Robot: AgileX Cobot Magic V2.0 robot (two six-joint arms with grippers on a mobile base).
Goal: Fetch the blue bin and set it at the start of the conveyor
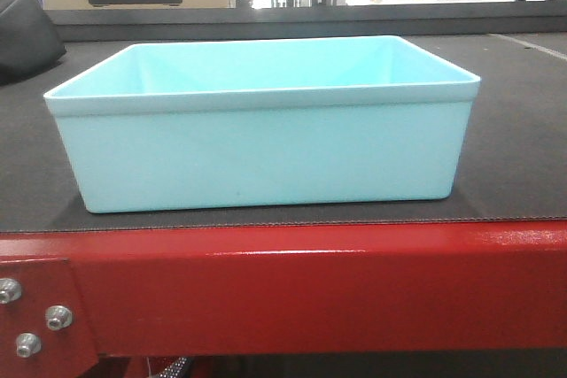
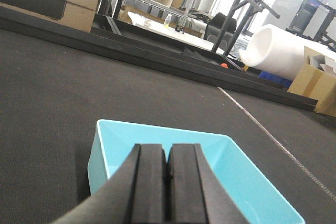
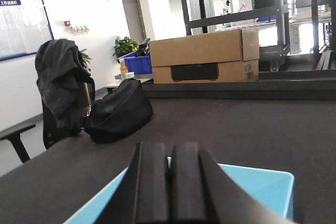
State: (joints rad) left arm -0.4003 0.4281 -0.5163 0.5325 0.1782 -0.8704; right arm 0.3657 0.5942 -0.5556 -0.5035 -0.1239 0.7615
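The blue bin [image 1: 266, 152] stands upright and empty on the dark belt [image 1: 523, 148], near its front edge, just behind the red frame [image 1: 319, 285]. Both grippers hover just short of it, left gripper [image 2: 168, 177] and right gripper [image 3: 169, 182], each with jaws pressed together and holding nothing. A black bag [image 3: 116, 111] lies toward the belt's far side
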